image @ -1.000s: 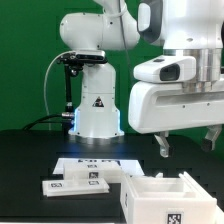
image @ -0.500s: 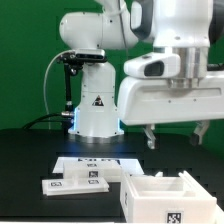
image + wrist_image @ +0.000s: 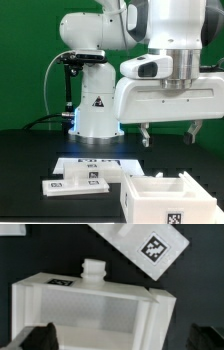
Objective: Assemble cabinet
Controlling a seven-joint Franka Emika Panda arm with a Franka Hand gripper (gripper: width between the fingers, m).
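The cabinet's white box (image 3: 165, 196) stands at the front of the black table, on the exterior view's right, with its open compartments facing up. Flat white cabinet panels (image 3: 78, 183) with marker tags lie to its left. My gripper (image 3: 171, 134) hangs open and empty in the air above the box, well clear of it. In the wrist view the box (image 3: 90, 308) lies straight below my gripper (image 3: 122, 339), between the two dark fingertips (image 3: 40, 338). A small peg (image 3: 92, 268) sticks out from the box's edge. A tagged white panel (image 3: 150, 246) lies beyond it.
The marker board (image 3: 95, 162) lies flat behind the panels, in front of the robot's base (image 3: 96, 112). A black stand with cables (image 3: 68, 80) rises at the back on the exterior view's left. A green wall closes the back.
My gripper has moved toward the exterior view's left and slightly upward, and stayed open. The box and the panels have not moved.
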